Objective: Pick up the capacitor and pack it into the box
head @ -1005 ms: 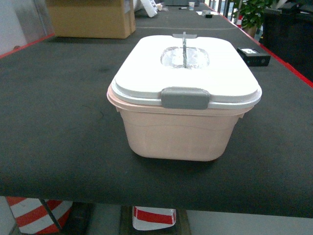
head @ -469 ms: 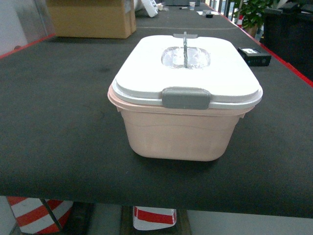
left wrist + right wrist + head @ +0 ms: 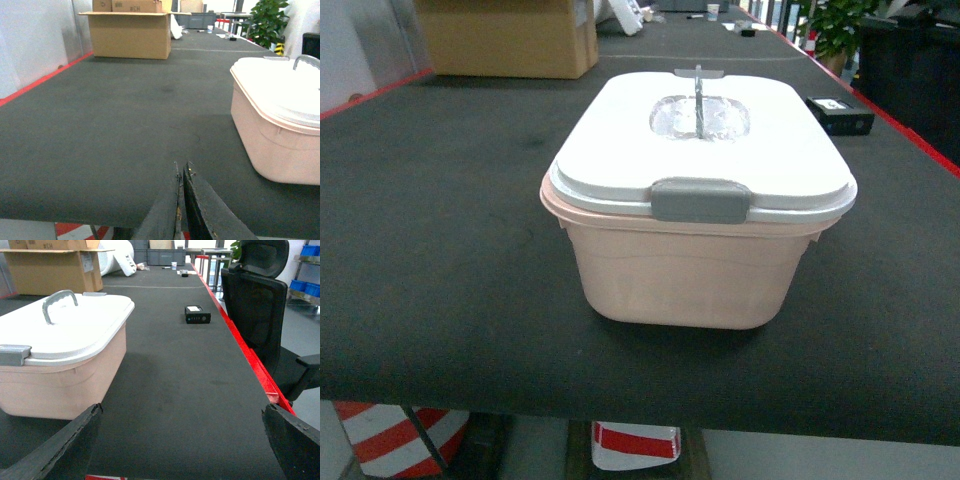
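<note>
I'm looking at the box (image 3: 695, 215) sitting on the dark counter (image 3: 440, 250), its white lid (image 3: 620, 150) seated and the grey latch (image 3: 700, 200) facing me, the handle (image 3: 59, 302) standing up on top. My left tool (image 3: 181, 200) is hanging low, off the box's left flank, fingers pressed together and gripping nothing; my right tool (image 3: 182, 440) is waiting off the box's right flank with its fingers (image 3: 60, 445) spread wide, also empty. I'm not seeing any capacitor near the box; only a small black device (image 3: 197, 314) is lying beyond the box's far right corner, and I can't tell what it is. A cardboard carton (image 3: 131, 34) is standing well behind the box to the left. As I judge it, the lid is needing to come off first, so I'm planning to release the latch squarely, then lift by the handle without dragging the box.
</note>
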### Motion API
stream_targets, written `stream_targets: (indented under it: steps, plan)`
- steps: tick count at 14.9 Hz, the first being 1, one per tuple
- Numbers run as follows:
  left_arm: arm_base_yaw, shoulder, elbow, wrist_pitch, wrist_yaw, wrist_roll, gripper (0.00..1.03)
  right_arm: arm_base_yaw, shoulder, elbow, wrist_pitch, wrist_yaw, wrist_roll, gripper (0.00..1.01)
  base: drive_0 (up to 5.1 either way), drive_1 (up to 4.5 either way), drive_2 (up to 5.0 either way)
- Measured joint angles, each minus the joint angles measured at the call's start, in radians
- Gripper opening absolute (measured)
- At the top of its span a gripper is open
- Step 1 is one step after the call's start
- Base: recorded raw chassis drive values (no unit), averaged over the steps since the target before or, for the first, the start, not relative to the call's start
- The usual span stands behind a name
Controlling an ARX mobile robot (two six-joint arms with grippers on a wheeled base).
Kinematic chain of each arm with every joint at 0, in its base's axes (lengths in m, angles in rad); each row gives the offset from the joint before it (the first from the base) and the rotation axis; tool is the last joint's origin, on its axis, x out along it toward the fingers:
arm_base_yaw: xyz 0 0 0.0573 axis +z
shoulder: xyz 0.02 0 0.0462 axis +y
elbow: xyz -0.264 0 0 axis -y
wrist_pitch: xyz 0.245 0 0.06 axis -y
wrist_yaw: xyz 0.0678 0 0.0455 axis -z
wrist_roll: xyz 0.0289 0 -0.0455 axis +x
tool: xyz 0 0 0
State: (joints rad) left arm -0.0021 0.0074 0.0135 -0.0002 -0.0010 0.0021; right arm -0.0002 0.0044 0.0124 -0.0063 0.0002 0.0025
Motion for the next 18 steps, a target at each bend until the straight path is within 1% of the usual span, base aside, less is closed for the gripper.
stream_targets:
  steps: [1, 2, 4, 8, 10, 13, 14, 18]
  plan:
    - [0.000, 0.000, 0.000, -0.004, 0.000, -0.001, 0.15, 0.000, 0.000, 0.000, 0.001, 0.000, 0.000, 0.98, 0.0, 0.00, 0.0]
    - [0.000, 0.000, 0.000, -0.004, 0.000, -0.001, 0.24, 0.000, 0.000, 0.000, 0.002, 0.000, 0.000, 0.98, 0.0, 0.00, 0.0]
    - [0.000, 0.000, 0.000, -0.004, 0.001, -0.001, 0.35, 0.000, 0.000, 0.000, 0.001, 0.000, 0.000, 0.98, 0.0, 0.00, 0.0]
    - [0.000, 0.000, 0.000, -0.004, 0.000, -0.001, 0.51, 0.000, 0.000, 0.000, 0.001, 0.000, 0.000, 0.98, 0.0, 0.00, 0.0]
    - [0.000, 0.000, 0.000, -0.004, 0.000, -0.001, 0.63, 0.000, 0.000, 0.000, 0.001, 0.000, 0.000, 0.98, 0.0, 0.00, 0.0]
    - [0.000, 0.000, 0.000, -0.004, 0.000, 0.000, 0.99, 0.000, 0.000, 0.000, 0.001, 0.000, 0.000, 0.98, 0.0, 0.00, 0.0]
    - [0.000, 0.000, 0.000, -0.004, 0.000, -0.001, 0.98, 0.000, 0.000, 0.000, 0.001, 0.000, 0.000, 0.98, 0.0, 0.00, 0.0]
    - [0.000, 0.000, 0.000, -0.004, 0.000, -0.001, 0.98, 0.000, 0.000, 0.000, 0.001, 0.000, 0.000, 0.98, 0.0, 0.00, 0.0]
